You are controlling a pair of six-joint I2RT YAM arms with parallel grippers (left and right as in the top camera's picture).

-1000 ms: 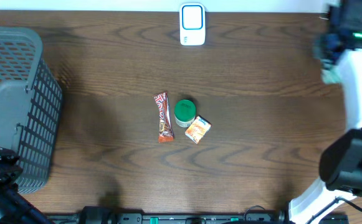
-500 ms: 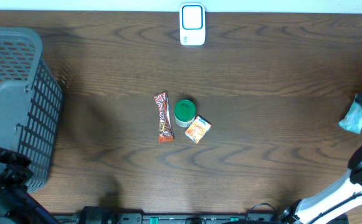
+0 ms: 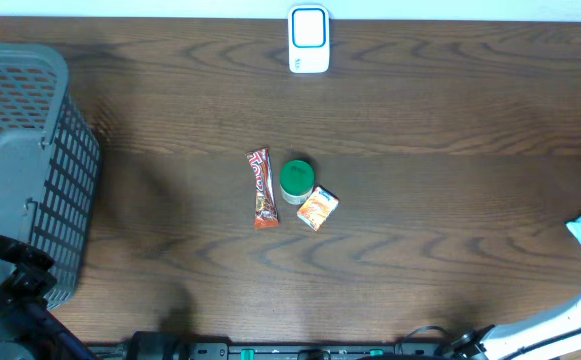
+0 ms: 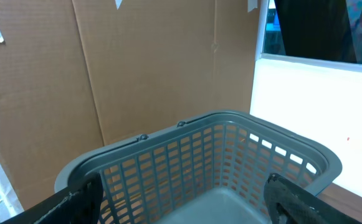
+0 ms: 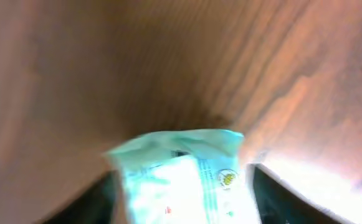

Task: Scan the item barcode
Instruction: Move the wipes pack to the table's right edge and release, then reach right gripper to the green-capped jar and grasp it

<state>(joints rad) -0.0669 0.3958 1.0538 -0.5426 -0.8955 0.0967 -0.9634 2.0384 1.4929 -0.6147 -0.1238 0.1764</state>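
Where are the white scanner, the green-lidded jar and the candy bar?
white scanner (image 3: pixel 309 40): overhead view, its blue-framed face.
green-lidded jar (image 3: pixel 296 178): overhead view, middle of lid.
candy bar (image 3: pixel 261 188): overhead view, middle of wrapper.

The table (image 3: pixel 450 130) is dark brown with wavy wood grain, and the basket (image 3: pixel 20 150) is grey with a dark square mesh, standing before plain tan cardboard (image 4: pixel 149 68) in the left wrist view. The scanner (image 3: pixel 309 40) is white with a blue outline on its face. The bar (image 3: pixel 261 188) is red and brown with white lettering, the lid (image 3: pixel 296 178) green, one packet (image 3: pixel 318 209) orange and white, and the other packet (image 5: pixel 181 180) pale mint and white with small dark print.
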